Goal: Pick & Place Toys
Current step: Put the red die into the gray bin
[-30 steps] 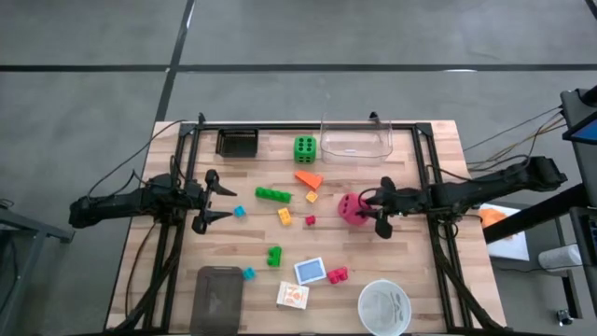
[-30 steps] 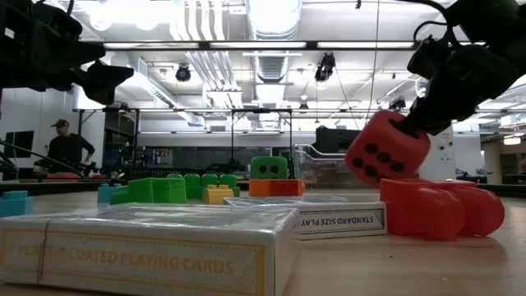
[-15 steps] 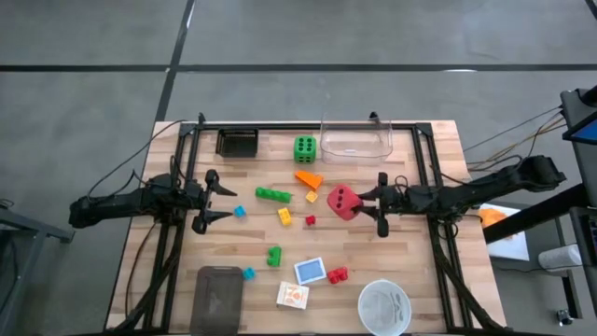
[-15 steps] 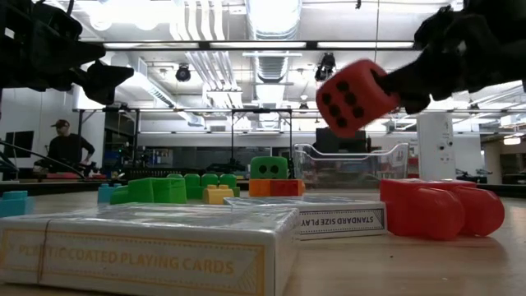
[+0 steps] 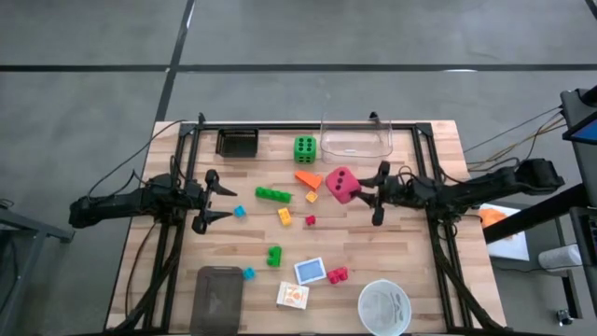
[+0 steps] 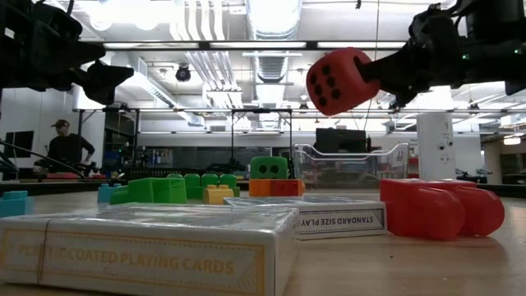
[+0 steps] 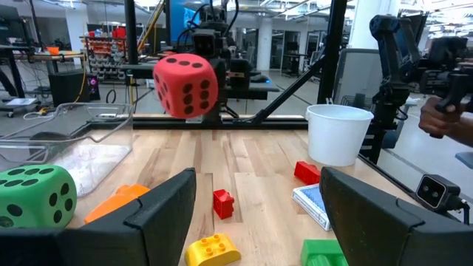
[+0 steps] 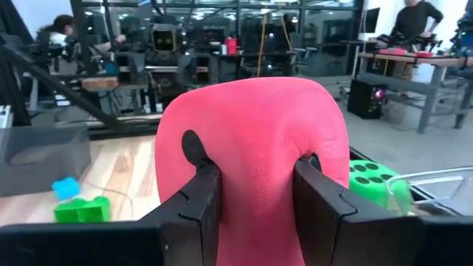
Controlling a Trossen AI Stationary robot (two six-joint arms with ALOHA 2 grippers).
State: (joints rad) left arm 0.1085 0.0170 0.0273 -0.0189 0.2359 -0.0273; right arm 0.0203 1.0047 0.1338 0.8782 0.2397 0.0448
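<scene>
Two dice – two card packs – one bowl.

Both arms were dark, basically black, jointed tubes with loose black cables trailing off them. The left end effector and right end effector each had two chunky, matte black fingers.

A wooden table carries bright bricks, card packs and a white bowl.

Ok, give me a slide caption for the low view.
Right gripper holds the red die high above the table, toy bricks and card packs spread below.
</scene>
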